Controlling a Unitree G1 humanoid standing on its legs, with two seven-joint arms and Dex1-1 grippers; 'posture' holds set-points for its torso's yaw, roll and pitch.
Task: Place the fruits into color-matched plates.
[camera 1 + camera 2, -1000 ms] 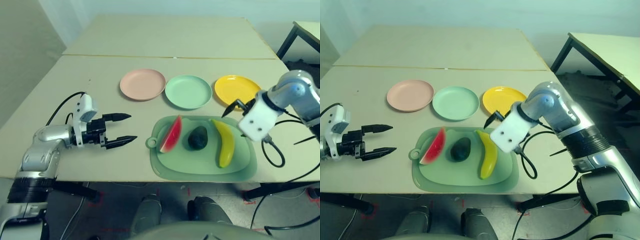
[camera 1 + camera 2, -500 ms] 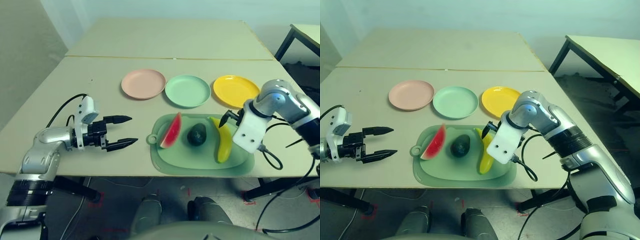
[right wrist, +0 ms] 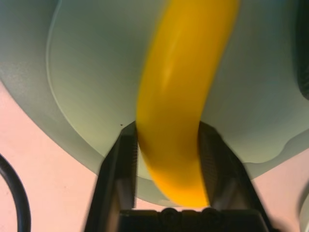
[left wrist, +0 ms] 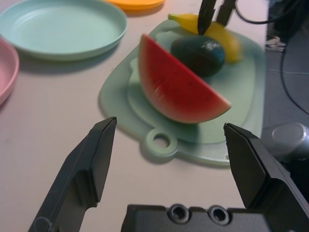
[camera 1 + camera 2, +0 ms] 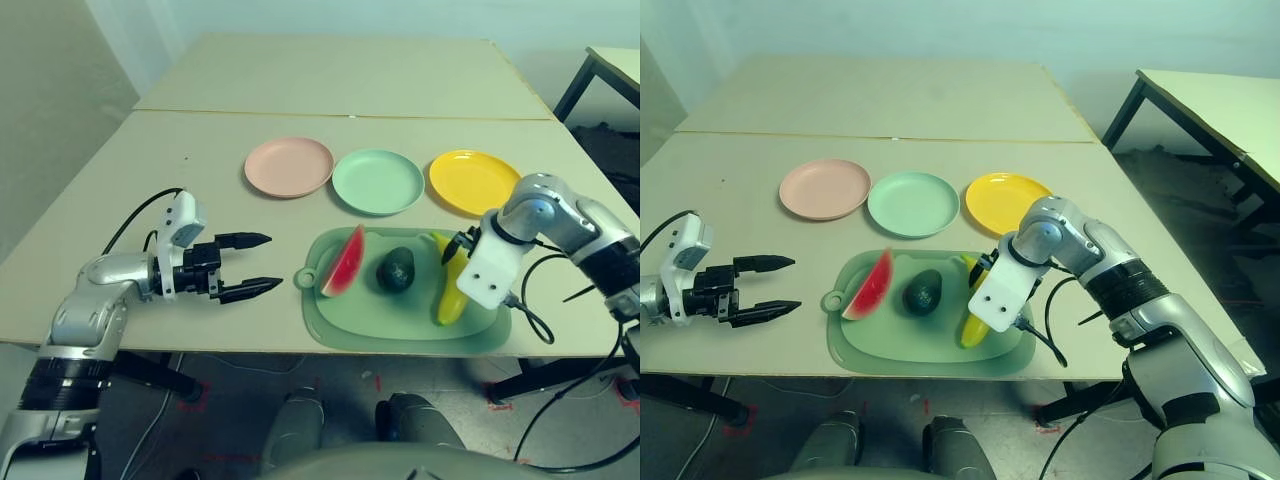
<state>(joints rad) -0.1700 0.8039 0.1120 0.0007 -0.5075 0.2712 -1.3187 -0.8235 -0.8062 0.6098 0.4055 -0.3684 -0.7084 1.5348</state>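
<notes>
Right hand (image 3: 166, 159) is clamped around the banana (image 5: 451, 290) on the green mat (image 5: 400, 325), presumably bound for the yellow plate (image 5: 470, 180); left hand (image 5: 255, 265) waits wide open and empty over the bench (image 5: 150, 180).

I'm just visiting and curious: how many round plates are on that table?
3, in a row beyond the green mat: the pink plate on the left, the mint green plate in the middle, the yellow plate on the right. None seems hidden.
</notes>
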